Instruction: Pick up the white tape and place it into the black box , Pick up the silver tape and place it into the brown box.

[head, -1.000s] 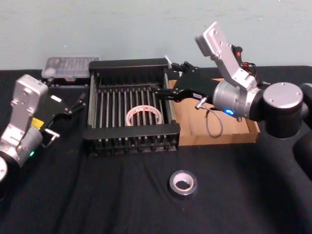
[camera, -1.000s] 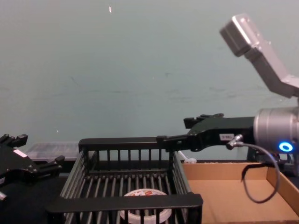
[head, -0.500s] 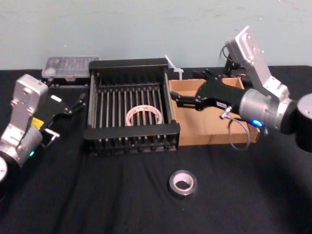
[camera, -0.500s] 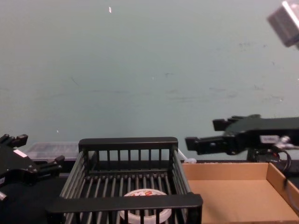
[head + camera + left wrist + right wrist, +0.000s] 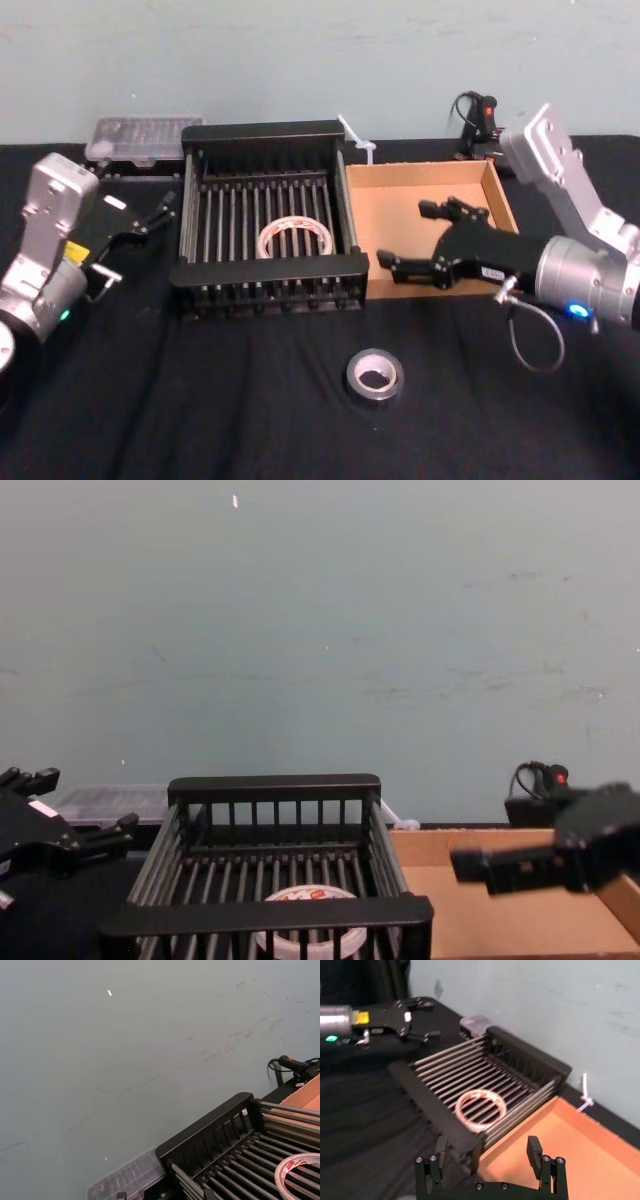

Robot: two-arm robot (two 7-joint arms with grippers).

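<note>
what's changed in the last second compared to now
The right pincer, open and empty, drew back from the black box's right rim across the brown box toward the robot. The white tape, silver tape and left pincer stayed put.

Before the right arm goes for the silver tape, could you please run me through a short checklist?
1. White tape lies flat on the floor of the black box: ok.
2. Silver tape lies flat on the black table, in front of both boxes, nothing touching it: ok.
3. Right gripper jaws are open and hold nothing: ok.
4. Right gripper above the silver tape: not ok; it hangs over the near left part of the brown box, beyond the tape.
5. Brown box floor bare where it shows, with room for the roll: ok.
6. Left gripper open, left of the black box, away from the path: ok.
</note>
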